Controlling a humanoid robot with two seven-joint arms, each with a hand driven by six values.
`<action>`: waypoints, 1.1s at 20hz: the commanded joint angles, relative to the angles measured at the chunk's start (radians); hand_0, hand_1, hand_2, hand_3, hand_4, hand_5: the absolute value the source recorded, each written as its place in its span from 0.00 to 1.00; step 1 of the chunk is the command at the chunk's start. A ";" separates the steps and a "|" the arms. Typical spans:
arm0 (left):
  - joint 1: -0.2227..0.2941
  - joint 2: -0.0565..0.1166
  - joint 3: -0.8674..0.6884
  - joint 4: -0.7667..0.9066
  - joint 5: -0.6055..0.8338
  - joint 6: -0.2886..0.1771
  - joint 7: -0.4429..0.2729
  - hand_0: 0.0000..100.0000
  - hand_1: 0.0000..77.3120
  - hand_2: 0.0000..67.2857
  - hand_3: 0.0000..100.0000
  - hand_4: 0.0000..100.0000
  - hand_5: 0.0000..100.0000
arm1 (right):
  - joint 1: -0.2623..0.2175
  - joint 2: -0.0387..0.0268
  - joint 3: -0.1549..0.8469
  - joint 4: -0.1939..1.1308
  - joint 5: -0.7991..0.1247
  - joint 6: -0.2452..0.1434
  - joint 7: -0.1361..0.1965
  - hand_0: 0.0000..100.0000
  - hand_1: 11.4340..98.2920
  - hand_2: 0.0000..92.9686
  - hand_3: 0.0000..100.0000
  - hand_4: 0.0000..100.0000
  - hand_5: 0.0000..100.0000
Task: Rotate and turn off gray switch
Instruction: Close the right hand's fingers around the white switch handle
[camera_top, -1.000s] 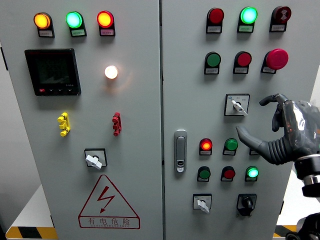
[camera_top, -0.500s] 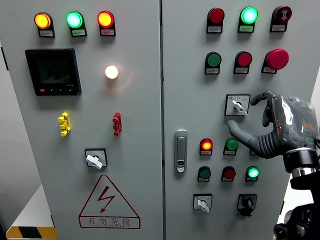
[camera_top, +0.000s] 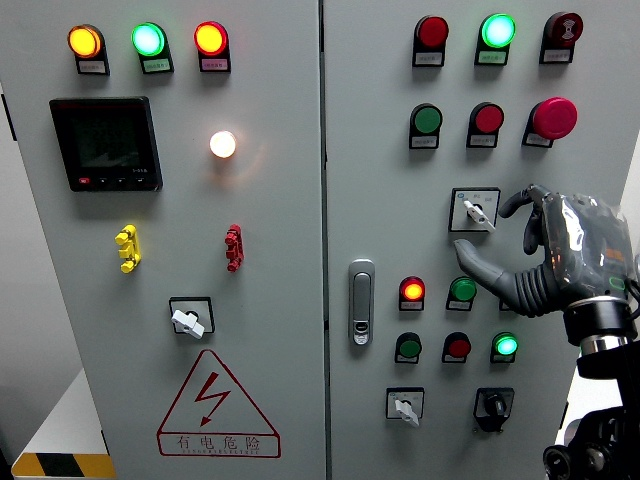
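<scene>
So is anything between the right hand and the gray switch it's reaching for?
Nothing visible. The right hand sits just right of the gray switch, thumb below it and index finger curled beside it, with only bare panel between them.

Warning sign (camera_top: 218, 404): we read a red triangle with a lightning bolt on the left door, low down, and under it the characters 有电危险.
Lamp and button tags (camera_top: 92, 67): we see small plates under each lamp and button, but the print is too small to read.
Meter (camera_top: 106, 143): we make out no figures on its dark screen.
Switch plate (camera_top: 474, 210): its markings are too small for us to read.
</scene>
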 joint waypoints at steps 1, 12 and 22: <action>0.000 -0.001 0.000 0.000 0.000 0.000 0.001 0.00 0.00 0.15 0.21 0.12 0.12 | 0.007 -0.0002 0.001 -0.009 -0.001 -0.003 0.000 0.00 0.38 0.62 0.94 0.82 0.95; 0.000 0.001 0.000 0.000 0.000 0.000 -0.001 0.00 0.00 0.15 0.22 0.12 0.12 | 0.024 -0.0002 -0.002 -0.052 -0.001 -0.045 -0.015 0.00 0.35 0.68 0.97 0.83 0.96; 0.000 -0.001 0.000 0.000 0.000 0.000 0.001 0.00 0.00 0.15 0.22 0.12 0.12 | 0.029 -0.0002 -0.017 -0.055 -0.003 -0.046 -0.037 0.00 0.32 0.70 0.97 0.83 0.96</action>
